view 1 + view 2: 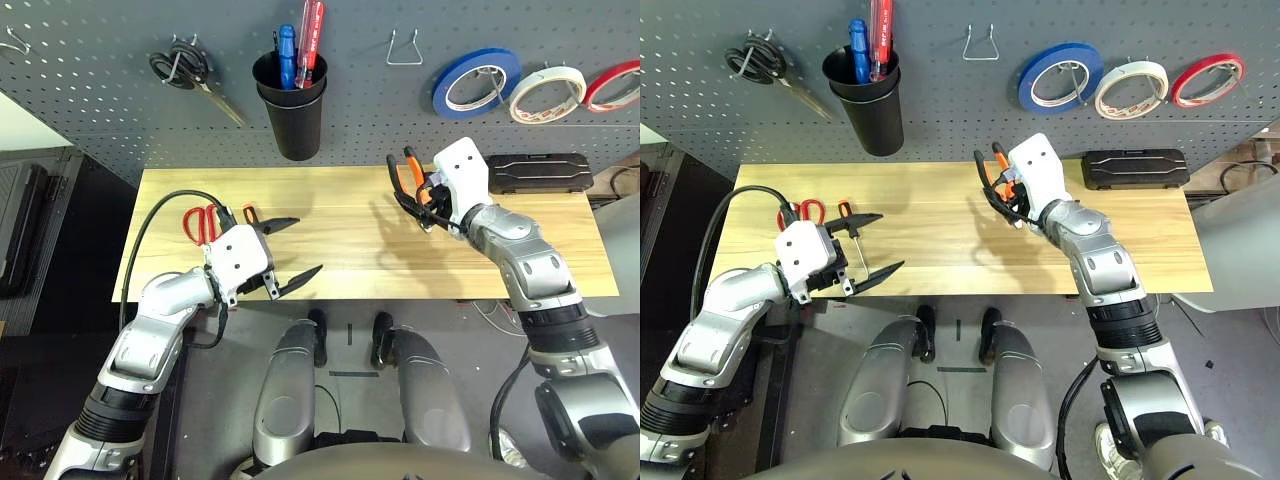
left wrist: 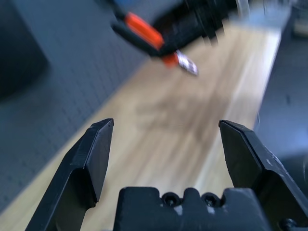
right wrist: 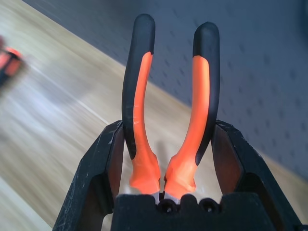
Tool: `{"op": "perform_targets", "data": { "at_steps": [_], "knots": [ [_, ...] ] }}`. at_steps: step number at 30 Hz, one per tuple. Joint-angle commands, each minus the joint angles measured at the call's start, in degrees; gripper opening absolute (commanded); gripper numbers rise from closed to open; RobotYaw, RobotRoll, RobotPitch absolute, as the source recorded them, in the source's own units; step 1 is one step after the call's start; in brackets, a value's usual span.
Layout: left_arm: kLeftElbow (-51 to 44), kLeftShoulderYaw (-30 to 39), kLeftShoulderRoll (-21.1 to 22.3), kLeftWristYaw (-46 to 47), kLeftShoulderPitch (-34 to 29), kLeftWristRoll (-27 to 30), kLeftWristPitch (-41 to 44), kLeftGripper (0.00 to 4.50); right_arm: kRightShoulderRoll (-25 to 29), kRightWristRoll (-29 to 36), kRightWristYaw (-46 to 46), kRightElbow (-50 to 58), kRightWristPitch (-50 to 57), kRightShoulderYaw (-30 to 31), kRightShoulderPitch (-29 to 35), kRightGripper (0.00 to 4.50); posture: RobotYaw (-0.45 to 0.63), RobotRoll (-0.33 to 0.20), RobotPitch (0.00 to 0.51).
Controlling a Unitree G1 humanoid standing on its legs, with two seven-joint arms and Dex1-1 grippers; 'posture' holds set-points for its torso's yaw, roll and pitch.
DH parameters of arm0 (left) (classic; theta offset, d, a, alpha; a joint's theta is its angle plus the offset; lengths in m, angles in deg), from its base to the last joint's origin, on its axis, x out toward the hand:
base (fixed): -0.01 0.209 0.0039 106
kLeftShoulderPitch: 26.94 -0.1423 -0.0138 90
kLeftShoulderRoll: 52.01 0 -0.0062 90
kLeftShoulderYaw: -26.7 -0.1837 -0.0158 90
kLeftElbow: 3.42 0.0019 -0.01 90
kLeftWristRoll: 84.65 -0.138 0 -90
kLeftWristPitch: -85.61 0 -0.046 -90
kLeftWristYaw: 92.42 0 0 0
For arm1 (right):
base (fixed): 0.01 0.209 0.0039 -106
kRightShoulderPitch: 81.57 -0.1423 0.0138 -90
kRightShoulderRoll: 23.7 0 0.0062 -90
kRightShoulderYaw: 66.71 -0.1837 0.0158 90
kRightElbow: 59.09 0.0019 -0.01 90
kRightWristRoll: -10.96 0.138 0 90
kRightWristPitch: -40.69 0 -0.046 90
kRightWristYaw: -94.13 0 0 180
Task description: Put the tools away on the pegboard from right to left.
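A: Pliers (image 1: 410, 180), orange-and-black-handled, are clamped in the right gripper (image 1: 424, 197), raised above the far part of the wooden table (image 1: 350, 260) in front of the pegboard (image 1: 100, 90). In the right wrist view the two black fingers (image 3: 98, 168) press against the outer sides of both handles, which point away from the wrist.

B: And the left gripper (image 1: 282, 258)?

A: Its fingers stand wide apart with nothing between them, above the table's near left part. Just behind it lie the red-handled scissors (image 1: 203, 222) and, beside them, the slim screwdriver (image 1: 847, 215) with its orange-and-black handle.

B: What hangs on the board?

A: From the robot's right: a red tape roll (image 1: 612, 85), the white tape roll (image 1: 547, 93), a blue tape roll (image 1: 476, 83), a bare metal hook (image 1: 405, 47), a black cup (image 1: 291, 105) holding blue and red handles, and black-handled scissors (image 1: 190, 75). A black case (image 1: 538, 172) lies on the table's far right corner.
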Motion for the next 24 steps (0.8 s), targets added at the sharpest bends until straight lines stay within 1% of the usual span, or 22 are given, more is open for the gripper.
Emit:
{"op": "perform_targets", "data": {
  "at_steps": [1,3,7,10,13,17,19,20,24],
  "knots": [
    [-4.55,1.98,0.17,1.35,-0.52,3.70,4.48,4.50,1.64,-0.35,-2.03,1.96,-9.18,-0.49,1.02,2.96,0.18,0.000,0.265],
    [-6.40,2.96,0.37,2.13,-0.01,4.99,6.26,4.50,1.39,-0.23,-1.45,2.14,-13.08,-1.02,0.80,2.96,0.18,0.000,0.264],
    [-9.78,4.40,-0.51,4.54,1.21,7.53,8.80,4.50,0.82,0.33,-0.64,3.28,-17.07,-1.44,0.23,2.96,0.18,0.000,0.266],
    [-10.94,4.51,-2.00,5.92,1.22,8.39,7.84,4.50,-0.03,-0.01,0.86,4.16,-20.51,-1.72,0.31,2.96,0.18,0.000,0.264],
    [-12.32,4.01,-3.49,6.58,-0.31,8.23,6.12,4.50,-0.72,0.33,2.26,5.91,-21.80,-2.26,1.41,2.96,0.18,0.000,0.226],
    [-12.82,3.28,-4.42,6.68,-0.83,8.13,5.57,4.50,-1.05,0.17,3.58,6.87,-23.91,-3.14,1.08,2.96,0.17,0.000,0.219],
    [-12.14,3.61,-4.90,6.76,0.48,8.33,5.01,4.50,-1.18,-0.04,4.98,6.95,-24.39,-4.24,-0.63,2.96,0.17,0.000,0.218],
    [-11.68,3.94,-5.15,6.99,1.43,8.63,4.93,4.50,-1.23,-0.22,5.91,6.93,-24.49,-4.81,-1.70,2.96,0.16,0.000,0.240],
    [-10.48,4.51,-6.69,8.53,4.10,9.17,4.79,4.50,-2.08,-1.01,9.40,7.48,-24.70,-5.76,-4.90,2.96,0.15,0.000,0.236]
  ]
}}
